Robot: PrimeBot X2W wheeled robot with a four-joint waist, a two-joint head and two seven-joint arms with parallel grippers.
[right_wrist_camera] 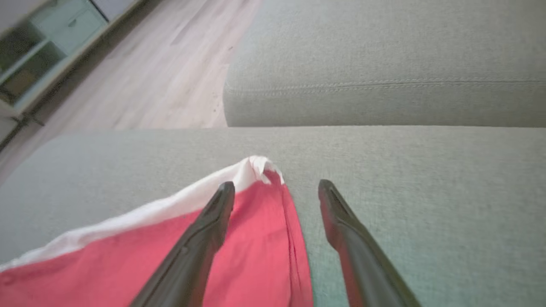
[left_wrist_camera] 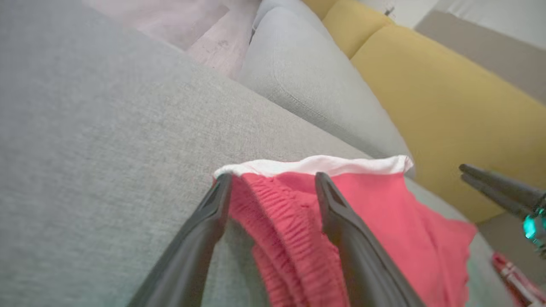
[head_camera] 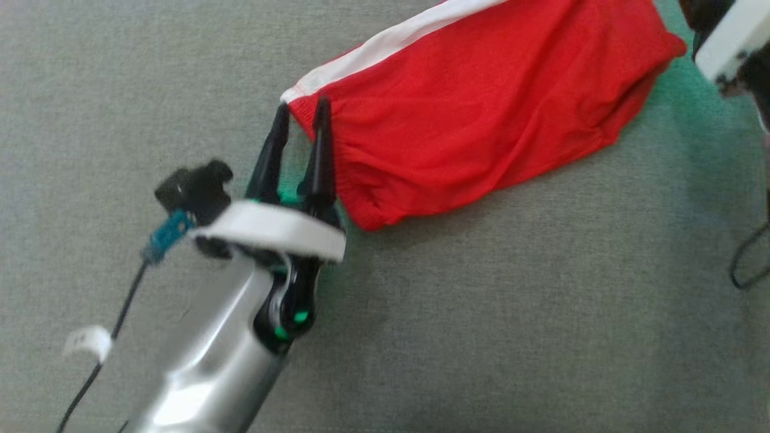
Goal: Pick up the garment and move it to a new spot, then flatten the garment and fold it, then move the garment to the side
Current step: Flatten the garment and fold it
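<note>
The garment [head_camera: 481, 102] is a pair of red shorts with a white side stripe, lying spread on the grey sofa seat [head_camera: 541, 300]. My left gripper [head_camera: 301, 111] is open at its elastic waistband corner, one finger on each side of the edge. In the left wrist view that gripper [left_wrist_camera: 273, 179] straddles the gathered waistband of the garment [left_wrist_camera: 375, 213] without pinching it. My right gripper [right_wrist_camera: 276, 186] is open too, over the far corner of the garment [right_wrist_camera: 256, 238], its left finger above red cloth and its right finger above bare cushion. The right arm's white wrist [head_camera: 728, 42] sits at the top right.
A grey back cushion [right_wrist_camera: 384, 64] and a yellow cushion [left_wrist_camera: 448, 106] border the seat. Wooden floor [right_wrist_camera: 170, 72] and a pale cabinet [right_wrist_camera: 42, 47] lie beyond the sofa's edge. A black cable [head_camera: 746, 264] hangs at the right. The other arm's fingers [left_wrist_camera: 490, 187] show in the left wrist view.
</note>
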